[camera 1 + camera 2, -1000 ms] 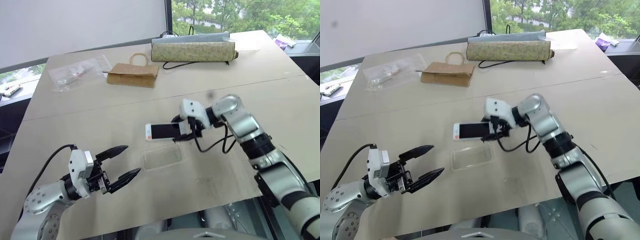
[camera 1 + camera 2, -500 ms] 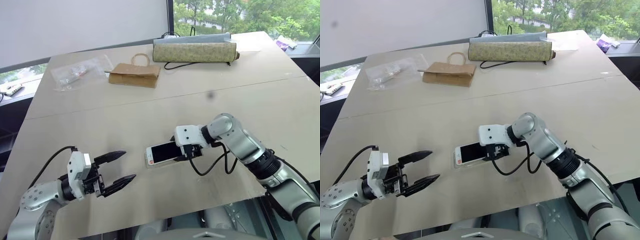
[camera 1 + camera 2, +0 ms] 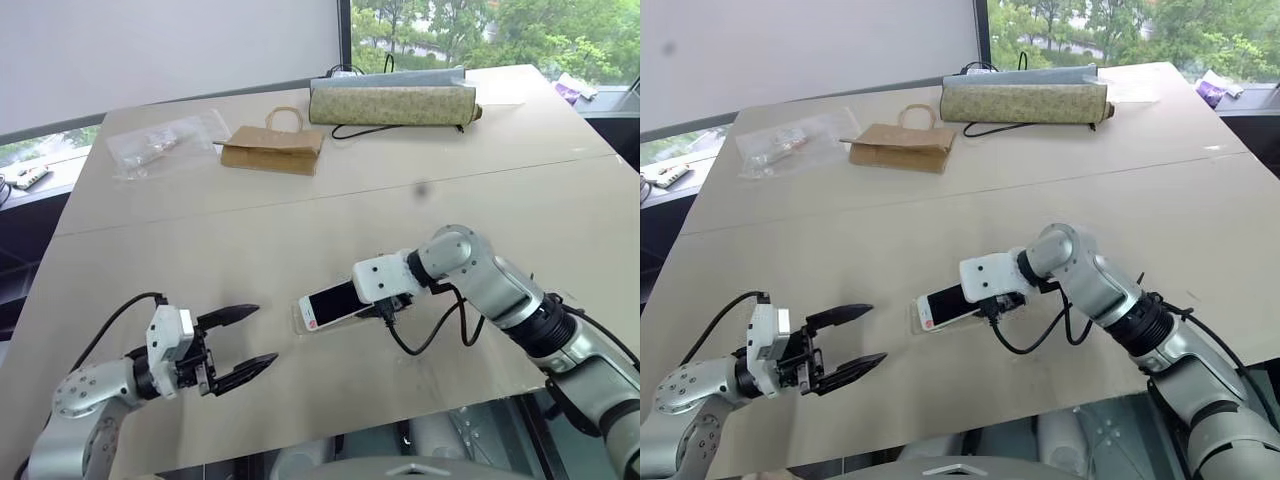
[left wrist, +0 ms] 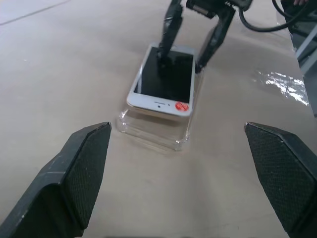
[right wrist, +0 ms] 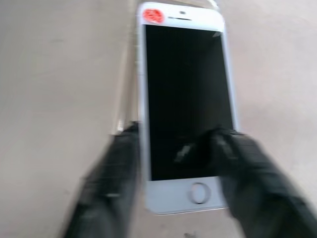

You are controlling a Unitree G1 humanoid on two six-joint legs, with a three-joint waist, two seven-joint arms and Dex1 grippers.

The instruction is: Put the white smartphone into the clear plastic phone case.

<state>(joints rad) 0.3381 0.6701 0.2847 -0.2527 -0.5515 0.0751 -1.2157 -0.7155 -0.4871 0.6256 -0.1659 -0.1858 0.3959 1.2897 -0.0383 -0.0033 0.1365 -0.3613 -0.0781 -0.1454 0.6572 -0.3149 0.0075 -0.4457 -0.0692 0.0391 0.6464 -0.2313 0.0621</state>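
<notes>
Phone (image 4: 166, 79): over case (image 4: 159, 133), between right gripper (image 4: 190, 44) fingers, grip undeterminable | Left gripper (image 3: 240, 345): spread, phone at 2 o'clock

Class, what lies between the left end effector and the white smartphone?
Bare table in the left wrist view, up to the clear plastic phone case under the white smartphone; left end effector.

One phone (image 3: 331, 301), one clear case (image 4: 157, 133), one paper bag (image 3: 272, 150), one plastic bag (image 3: 163, 141), one long pouch (image 3: 392, 103), two grippers: left (image 3: 250, 342), right (image 4: 187, 47).
</notes>
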